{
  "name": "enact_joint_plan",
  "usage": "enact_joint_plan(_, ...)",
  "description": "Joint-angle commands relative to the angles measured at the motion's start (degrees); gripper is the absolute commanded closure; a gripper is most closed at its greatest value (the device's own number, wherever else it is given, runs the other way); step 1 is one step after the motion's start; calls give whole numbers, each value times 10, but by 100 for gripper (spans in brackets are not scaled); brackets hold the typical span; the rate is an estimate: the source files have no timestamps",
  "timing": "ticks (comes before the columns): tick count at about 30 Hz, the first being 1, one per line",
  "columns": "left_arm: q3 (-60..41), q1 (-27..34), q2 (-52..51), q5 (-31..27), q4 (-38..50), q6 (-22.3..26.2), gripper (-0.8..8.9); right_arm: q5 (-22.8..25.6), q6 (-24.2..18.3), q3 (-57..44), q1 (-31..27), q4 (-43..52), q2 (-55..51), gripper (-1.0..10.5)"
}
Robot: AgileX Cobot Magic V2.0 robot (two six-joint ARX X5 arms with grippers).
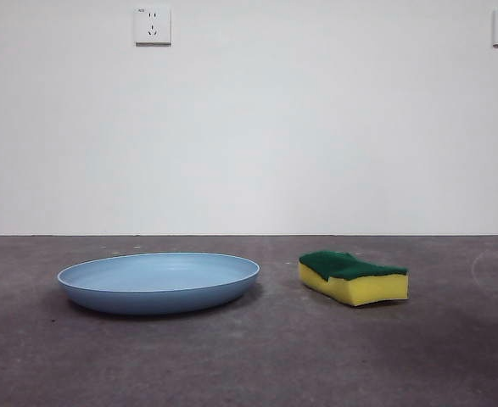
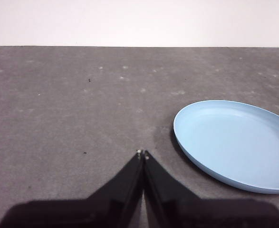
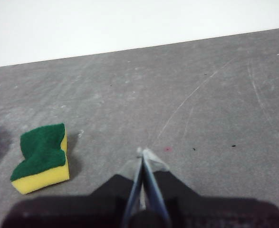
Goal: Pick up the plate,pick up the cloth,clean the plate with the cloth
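Here, one plate (image 1: 159,282), one sponge (image 1: 353,277)

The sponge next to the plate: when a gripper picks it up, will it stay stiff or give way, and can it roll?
The sponge looks like soft yellow foam under a green scouring layer, so it would probably compress when squeezed. It seems light for its size. It lies flat on the table, blocky and wavy-sided, so rolling is unlikely.

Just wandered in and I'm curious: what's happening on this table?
Nothing is being handled yet. A light-blue plate lies flat on the grey table, with a yellow-and-green sponge beside it, apart. The left gripper waits shut near the plate; the right gripper waits shut near the sponge.
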Motion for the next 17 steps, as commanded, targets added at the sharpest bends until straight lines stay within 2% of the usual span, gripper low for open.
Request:
enact_joint_plan(1, -8, 2, -2, 8, 8, 4, 815, -1, 11, -5, 1, -8, -2, 946)
enact_joint_plan(5, -6, 2, -2, 21, 9, -9, 819, -2, 54, -3, 1, -7, -2, 950)
enact_joint_plan(9, 7, 2, -2, 24, 3, -16, 819, -2, 80, 11, 1, -9, 2, 957)
enact_joint_plan(12, 36, 2, 5, 22, -11, -51, 819, -2, 103, 39, 1, -10, 17, 957)
enact_joint_plan(17, 105, 2, 50, 22, -30, -67, 819, -3, 108, 105, 1, -12, 72, 956)
